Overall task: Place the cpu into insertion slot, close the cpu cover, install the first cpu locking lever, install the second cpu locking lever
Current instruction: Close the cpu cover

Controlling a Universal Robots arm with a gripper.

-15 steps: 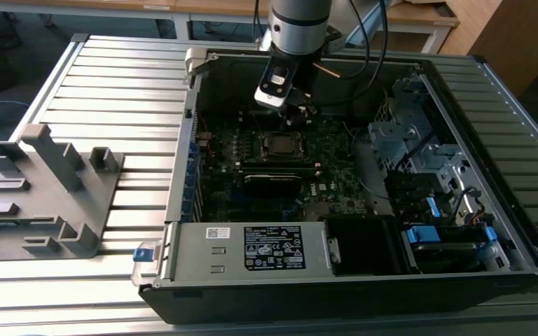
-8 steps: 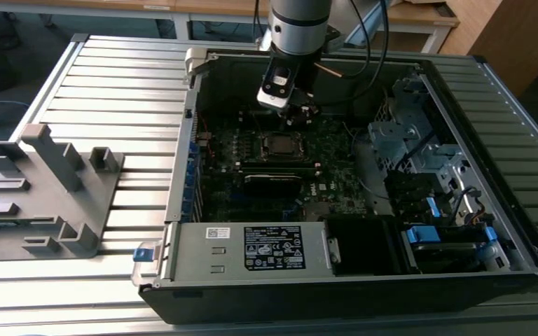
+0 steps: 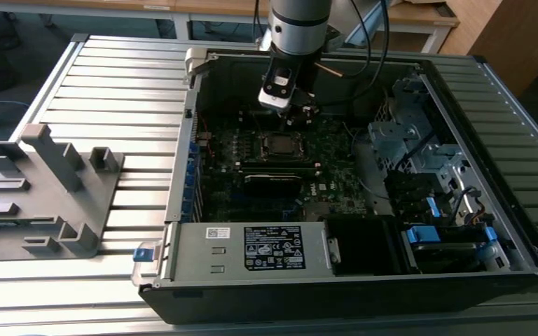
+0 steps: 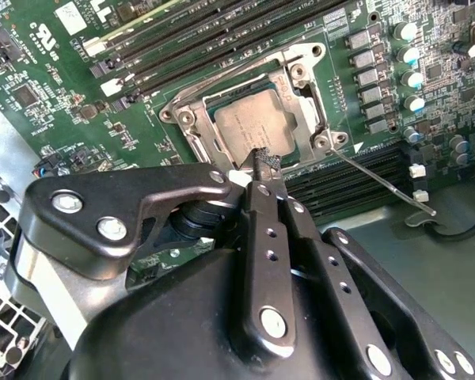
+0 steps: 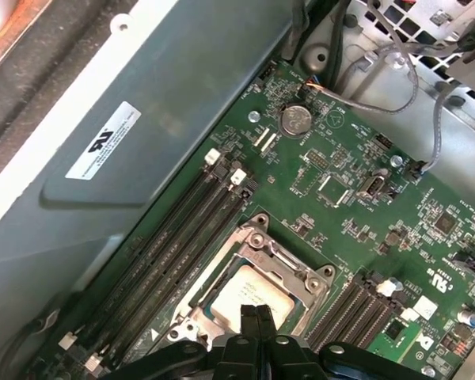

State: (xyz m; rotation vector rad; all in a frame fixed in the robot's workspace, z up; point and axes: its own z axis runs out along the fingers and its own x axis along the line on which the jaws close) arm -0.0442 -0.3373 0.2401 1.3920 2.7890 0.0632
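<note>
Upper centre of the exterior view: the gripper (image 3: 304,112), fingers pinched together and holding nothing, tips just over the cpu (image 4: 252,127).

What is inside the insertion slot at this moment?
The cpu lies in the insertion slot, its grey top showing through the cpu cover frame. The slot's contacts underneath are covered, and the shut gripper hides one edge of the cpu.

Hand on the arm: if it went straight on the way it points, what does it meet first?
The hand would probably meet the small square silver-grey cpu first, near its edge by the thin metal cover frame; how far off is unclear.
</note>
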